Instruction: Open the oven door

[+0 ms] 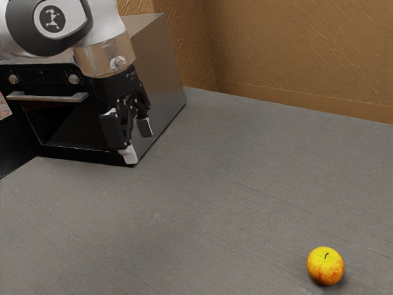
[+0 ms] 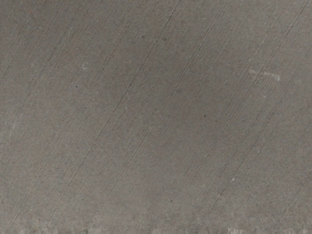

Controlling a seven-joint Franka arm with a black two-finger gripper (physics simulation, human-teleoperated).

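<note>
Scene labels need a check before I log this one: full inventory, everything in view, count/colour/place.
oven: 1, black front, grey metallic side, exterior view's upper left
oven handle: 1, silver, across oven front
knobs: 2, silver, above handle
apple: 1, yellow-red, on table, exterior view's lower right
table: 1, grey, under oven and apple
walls: 2, brown, textured, behind table
dark surface: 1, black, exterior view's left edge, identity unclear
arm: 1, white/grey, in front of oven
end effector: 1, black, light fingertips, open, above table
</note>
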